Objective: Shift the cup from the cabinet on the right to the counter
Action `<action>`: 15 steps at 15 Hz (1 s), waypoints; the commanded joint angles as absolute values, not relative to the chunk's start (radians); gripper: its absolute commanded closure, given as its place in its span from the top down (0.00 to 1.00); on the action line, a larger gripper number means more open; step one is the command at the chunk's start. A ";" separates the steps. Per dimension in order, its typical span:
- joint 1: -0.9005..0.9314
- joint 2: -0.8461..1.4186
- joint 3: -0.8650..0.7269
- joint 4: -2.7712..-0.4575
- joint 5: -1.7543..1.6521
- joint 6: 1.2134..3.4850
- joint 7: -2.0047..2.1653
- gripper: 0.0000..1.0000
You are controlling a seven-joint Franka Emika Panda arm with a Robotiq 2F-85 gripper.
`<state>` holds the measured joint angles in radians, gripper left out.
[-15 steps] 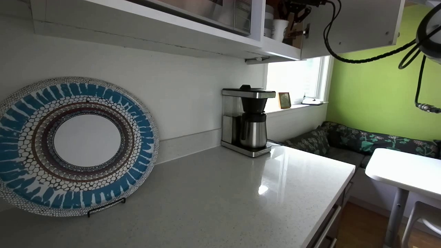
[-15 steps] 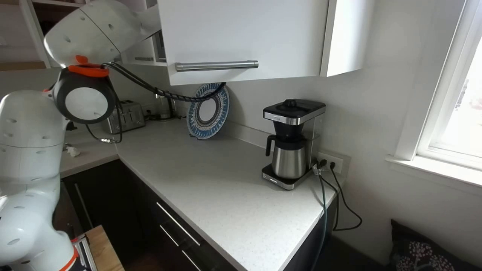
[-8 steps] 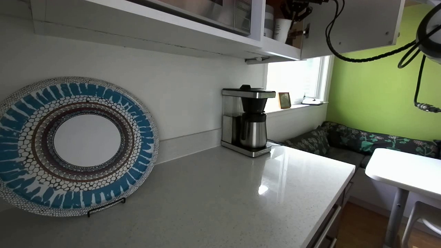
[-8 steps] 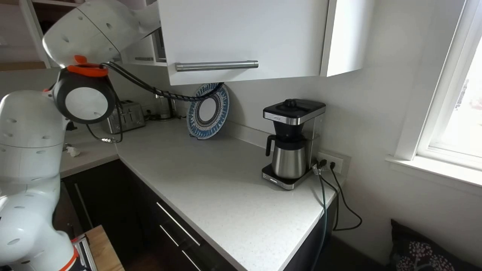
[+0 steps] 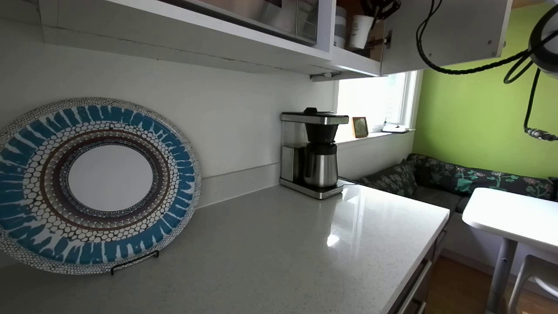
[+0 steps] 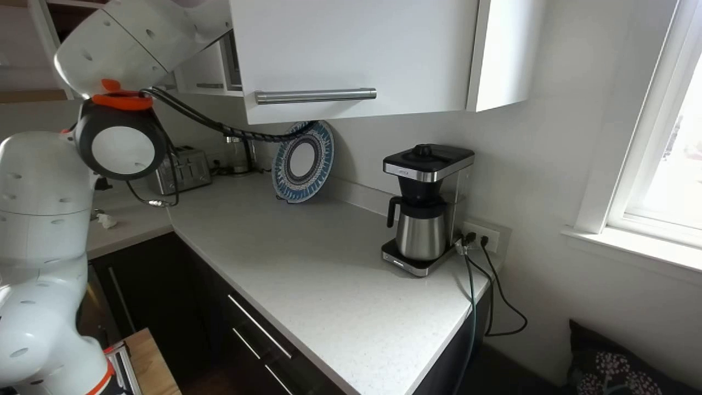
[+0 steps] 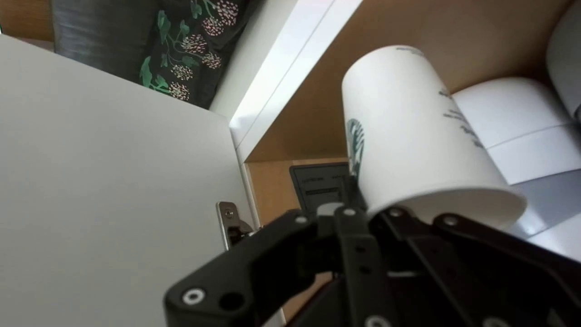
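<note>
The cup is white with a green logo and print. It is tilted and raised a little inside the open cabinet, and it also shows in an exterior view. My gripper is shut on the cup's wall at the rim, one finger outside; the other finger's tip is hidden by the cup. The gripper also shows, dark and partly cut off, in an exterior view. The counter lies below the cabinet and also shows in an exterior view.
The open cabinet door hangs beside the arm. White stacked containers stand beside the cup. A coffee maker and a decorated round plate stand on the counter. A white table is beyond the counter's end.
The gripper has risen with the cup. The cup has lifted off the cabinet floor, shifted slightly right in an exterior view and tilted more. The arm has drawn back slightly.
</note>
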<state>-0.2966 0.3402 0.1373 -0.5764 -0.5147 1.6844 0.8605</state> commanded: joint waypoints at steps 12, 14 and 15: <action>-0.387 0.193 0.150 -0.559 -0.296 1.513 0.778 0.01; -0.392 0.174 0.147 -0.562 -0.270 1.477 0.764 0.01; -0.394 0.166 0.145 -0.565 -0.263 1.461 0.755 0.01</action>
<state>-0.3707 0.2009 0.1383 -0.5472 -0.3114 1.5196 0.7879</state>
